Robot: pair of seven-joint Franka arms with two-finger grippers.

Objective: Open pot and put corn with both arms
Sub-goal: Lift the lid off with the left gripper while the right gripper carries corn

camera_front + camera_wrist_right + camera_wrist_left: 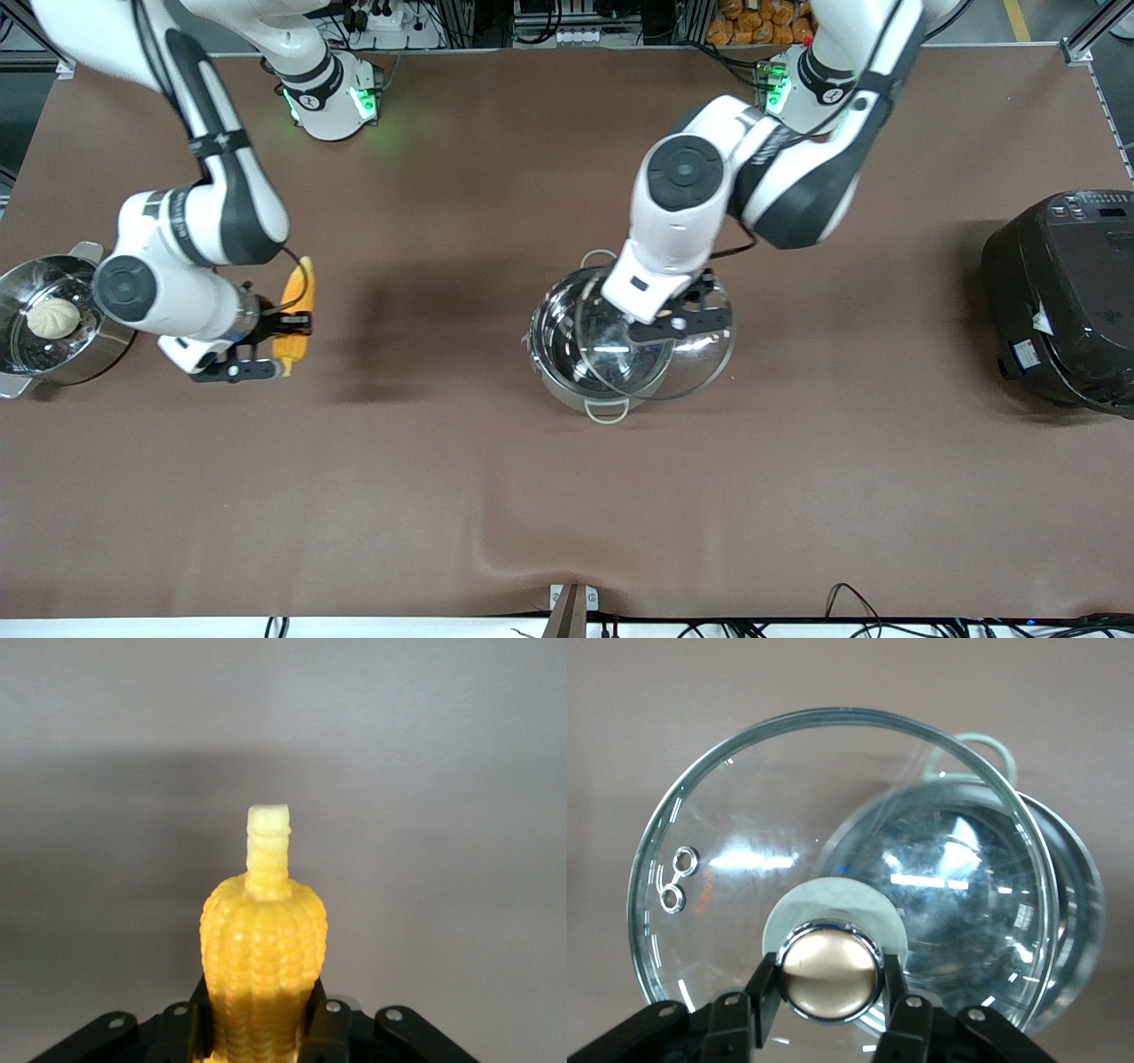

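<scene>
From my remote station, I see the left tool (831, 992) clamped on the copper-coloured knob (830, 981) of the glass lid (700, 350), holding the lid lifted and shifted partly off the pot (567, 354), toward the left arm's end of the surface (567, 496). The shiny pot sits near the middle of the brown surface, its bowl partly uncovered, one loop handle toward the front camera and one toward the robots' bases.

The right tool (261, 1028) is closed on the corn (297, 319), gripping the cob around its body so the pale stub (268, 837) points away from the wrist. The cob hangs over bare surface toward the right arm's end, well apart from the pot.

Just beside the right arm's wrist stands a second steel pot (22, 346) with one white bun (53, 316) inside. A black rice cooker (1063, 297) sits at the left arm's end.

I count two arms, two pots, one lid, one cob, one bun, one cooker. Between corn and pot, only bare brown surface shows.
</scene>
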